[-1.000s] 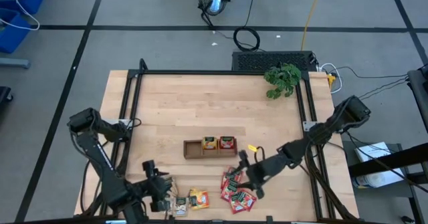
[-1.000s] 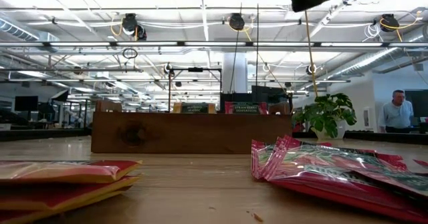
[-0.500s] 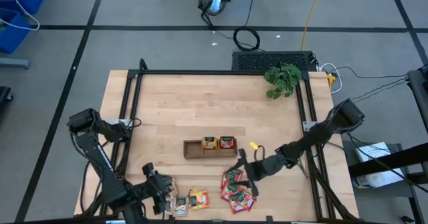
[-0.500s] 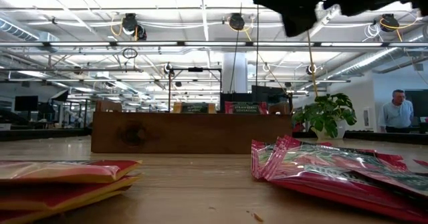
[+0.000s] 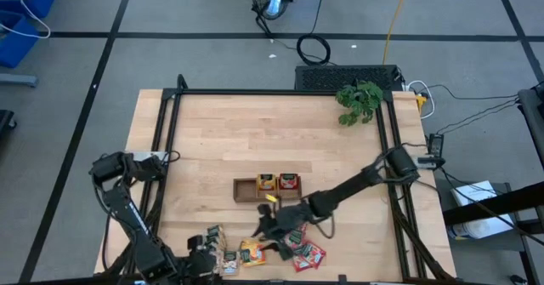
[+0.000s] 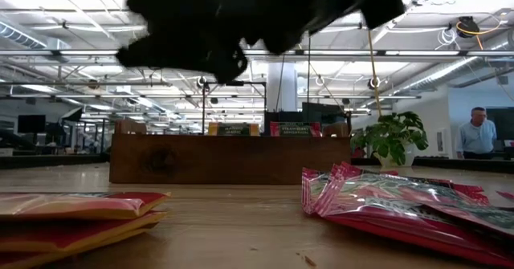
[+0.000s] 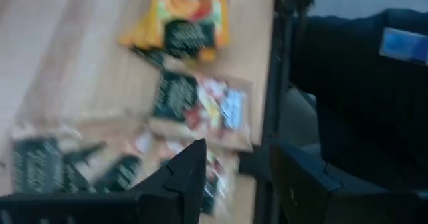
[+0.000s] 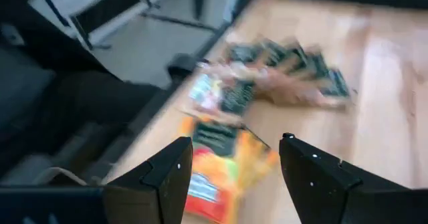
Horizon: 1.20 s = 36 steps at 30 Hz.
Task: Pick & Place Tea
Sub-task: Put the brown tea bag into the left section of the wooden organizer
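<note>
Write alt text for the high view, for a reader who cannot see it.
Overhead view of a wooden table: the right pincer, open and empty, reaches over tea sachets near the front edge, below a brown tray with two compartments filled. The left pincer sits at the front-left by more sachets; a plant stands at the back right.

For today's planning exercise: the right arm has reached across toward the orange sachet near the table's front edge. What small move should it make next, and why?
Probably lower the right gripper straight down over the orange sachet and then close. Its wrist view shows the fingers apart and empty, with the sachet lying flat between and ahead of them. In the high view the gripper sits just beside that sachet, with the tray close behind.
</note>
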{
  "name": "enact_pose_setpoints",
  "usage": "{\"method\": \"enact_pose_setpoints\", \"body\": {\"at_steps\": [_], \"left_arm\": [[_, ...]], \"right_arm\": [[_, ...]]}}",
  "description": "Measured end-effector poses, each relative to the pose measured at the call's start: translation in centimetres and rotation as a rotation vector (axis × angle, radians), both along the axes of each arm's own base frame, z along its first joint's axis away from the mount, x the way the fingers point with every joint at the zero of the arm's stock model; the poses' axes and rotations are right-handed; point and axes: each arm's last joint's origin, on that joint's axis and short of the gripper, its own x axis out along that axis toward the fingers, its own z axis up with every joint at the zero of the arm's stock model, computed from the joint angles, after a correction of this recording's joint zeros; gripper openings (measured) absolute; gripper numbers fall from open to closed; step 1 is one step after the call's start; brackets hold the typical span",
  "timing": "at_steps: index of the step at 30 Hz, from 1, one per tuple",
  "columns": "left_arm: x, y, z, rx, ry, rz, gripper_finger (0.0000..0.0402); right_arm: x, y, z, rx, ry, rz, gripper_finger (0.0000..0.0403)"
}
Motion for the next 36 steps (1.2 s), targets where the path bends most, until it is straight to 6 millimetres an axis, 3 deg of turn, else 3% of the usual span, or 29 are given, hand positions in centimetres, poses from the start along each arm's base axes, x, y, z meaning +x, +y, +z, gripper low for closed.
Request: {"method": "enact_pose_setpoints", "body": {"at_steps": [9, 17, 21, 29, 36], "left_arm": [[-1.1, -1.7, -0.1, -0.029, -0.010, -0.038, 0.0132], [-0.7, -1.5, -0.2, 0.002, -0.029, -0.049, 0.0129], [-0.7, -1.5, -0.2, 0.008, -0.027, -0.047, 0.0129], [-0.8, -1.5, -0.2, 0.010, -0.028, -0.052, 0.0129], [-0.9, -1.2, -0.3, 0.055, -0.016, -0.073, 0.0129]], "right_arm": [[2.9, -2.9, -1.4, 0.019, -0.070, 0.003, 0.0209], [5.3, 0.3, -0.7, -0.024, -0.025, 0.033, 0.0212], [6.5, 1.5, -1.9, -0.035, -0.007, 0.046, 0.0212], [8.7, -0.2, -4.9, 0.068, 0.095, -0.029, 0.0212], [8.6, 0.3, -4.6, 0.094, 0.096, -0.010, 0.0212]]}}
